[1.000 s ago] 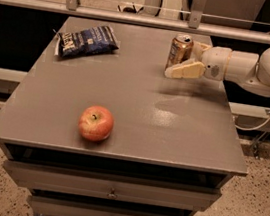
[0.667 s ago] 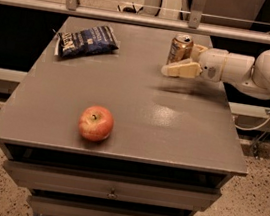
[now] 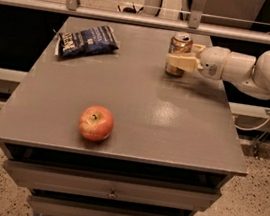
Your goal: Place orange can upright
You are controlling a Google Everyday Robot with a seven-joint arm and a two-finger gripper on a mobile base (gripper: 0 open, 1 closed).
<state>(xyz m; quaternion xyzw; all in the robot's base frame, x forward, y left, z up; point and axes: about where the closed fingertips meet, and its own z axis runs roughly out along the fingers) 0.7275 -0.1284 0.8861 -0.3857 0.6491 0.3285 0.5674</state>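
Camera view: blue chip bag point(image 3: 87, 40) at far left of grey table point(image 3: 172, 131); red-yellow apple point(image 3: 96, 123) near front; orange can point(image 3: 179, 45), golden, silver top with pull tab, upright far right; gripper point(image 3: 184, 55) closing around it.

1. The orange can point(image 3: 178, 47), far right on the table, is golden-orange with a silver top.
2. The gripper point(image 3: 184, 57), at the can, is cream; its arm point(image 3: 262, 68) is off-white.
3. The apple point(image 3: 96, 123), near left, is red with yellow patches.
4. The bag point(image 3: 87, 40), far left, is dark blue with pale print.
5. The table point(image 3: 172, 131) is plain grey.
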